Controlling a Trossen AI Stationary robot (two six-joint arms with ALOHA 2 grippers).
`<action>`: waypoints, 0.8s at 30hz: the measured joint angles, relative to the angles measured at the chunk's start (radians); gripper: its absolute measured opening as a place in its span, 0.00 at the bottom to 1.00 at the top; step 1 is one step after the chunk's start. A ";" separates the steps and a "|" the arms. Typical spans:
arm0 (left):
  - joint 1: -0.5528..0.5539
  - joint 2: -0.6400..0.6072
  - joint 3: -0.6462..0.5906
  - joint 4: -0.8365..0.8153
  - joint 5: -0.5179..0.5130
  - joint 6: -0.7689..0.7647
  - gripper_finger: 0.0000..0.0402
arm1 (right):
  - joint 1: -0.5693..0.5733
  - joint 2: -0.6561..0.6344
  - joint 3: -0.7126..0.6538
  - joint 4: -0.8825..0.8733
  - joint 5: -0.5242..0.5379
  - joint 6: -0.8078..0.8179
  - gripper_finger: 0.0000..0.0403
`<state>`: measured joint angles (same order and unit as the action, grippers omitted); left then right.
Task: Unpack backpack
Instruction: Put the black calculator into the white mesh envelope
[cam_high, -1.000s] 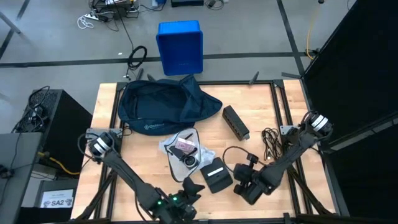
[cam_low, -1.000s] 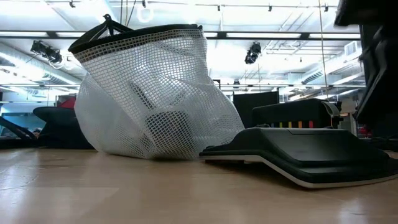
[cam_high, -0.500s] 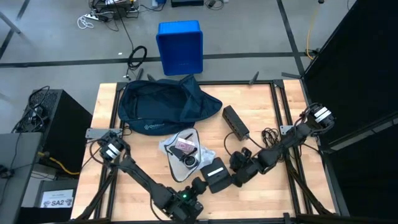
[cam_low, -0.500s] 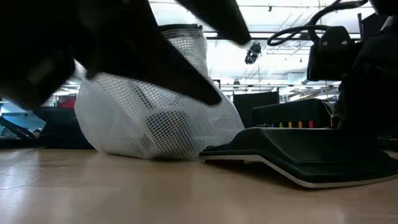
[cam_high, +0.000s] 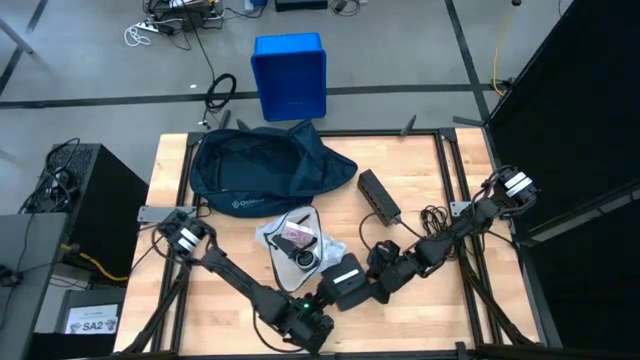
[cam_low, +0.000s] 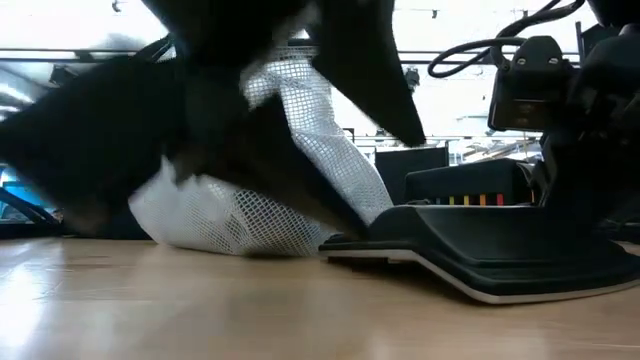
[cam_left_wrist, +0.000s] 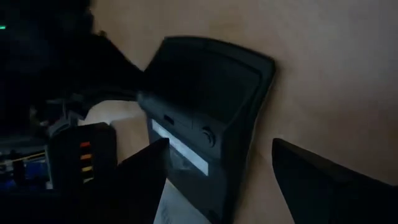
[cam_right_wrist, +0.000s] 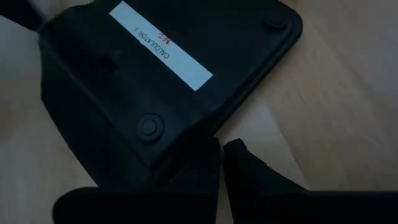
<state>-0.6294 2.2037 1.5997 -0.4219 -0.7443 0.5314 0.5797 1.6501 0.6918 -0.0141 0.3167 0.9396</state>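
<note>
Black flat plastic calculator (cam_high: 346, 281) lies unpacked on the counter (cam_high: 420, 180); both arms have closed in, left hand (cam_left_wrist: 217, 186) released, right hand (cam_right_wrist: 221, 163) clenched beside it.

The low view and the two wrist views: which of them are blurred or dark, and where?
Low view: a large dark blur, probably an arm close to the lens, covers most of the mesh bag; bright ceiling lights behind. Left wrist view: very dim, the calculator soft. Right wrist view: dim, darkest over the black case and the fingers at the bottom, its white label readable.
</note>
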 joint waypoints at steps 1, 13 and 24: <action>0.002 0.014 0.000 0.016 -0.001 0.023 0.64 | 0.000 0.000 0.000 0.012 -0.001 -0.004 0.00; 0.010 0.083 0.005 0.124 -0.103 0.158 0.63 | -0.005 0.001 0.000 0.065 -0.015 -0.029 0.00; 0.036 0.087 0.017 0.203 -0.092 0.141 0.44 | -0.004 0.002 -0.001 0.204 -0.057 -0.081 0.00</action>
<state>-0.5935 2.2910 1.6169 -0.2187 -0.8360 0.6728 0.5760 1.6524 0.6910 0.1895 0.2596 0.8588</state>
